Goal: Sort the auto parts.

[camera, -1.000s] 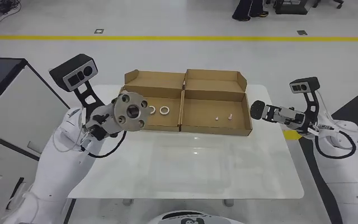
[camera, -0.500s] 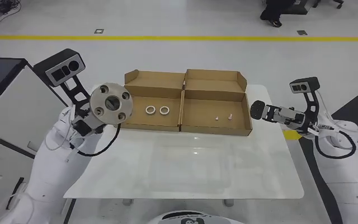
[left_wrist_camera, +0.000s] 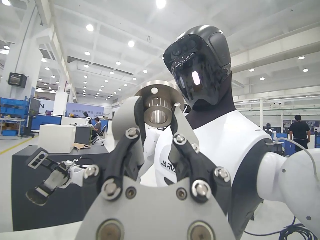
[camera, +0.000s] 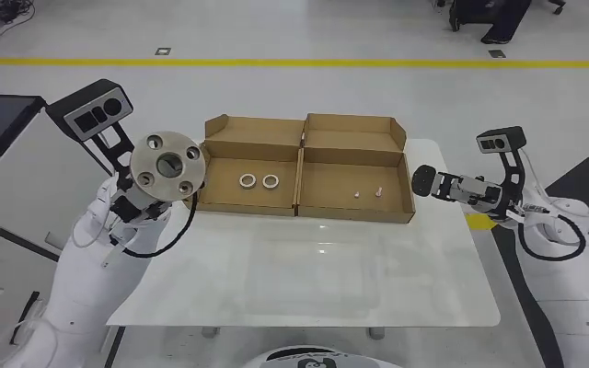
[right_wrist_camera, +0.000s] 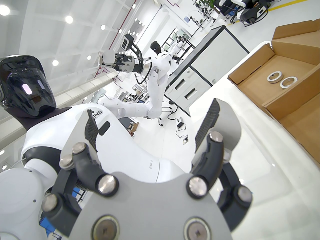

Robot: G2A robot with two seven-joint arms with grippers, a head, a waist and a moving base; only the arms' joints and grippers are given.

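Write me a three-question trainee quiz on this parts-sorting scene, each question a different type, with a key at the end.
1. True or false: the right jaws hold a white ring.
2. Multiple choice: where do the two white rings lie? A) in the left box; B) in the right box; C) on the bare table.
3. Short answer: what are the left jaws shut on?

Key
1. False: the right jaws are open and empty.
2. A.
3. The flanged metal hub.
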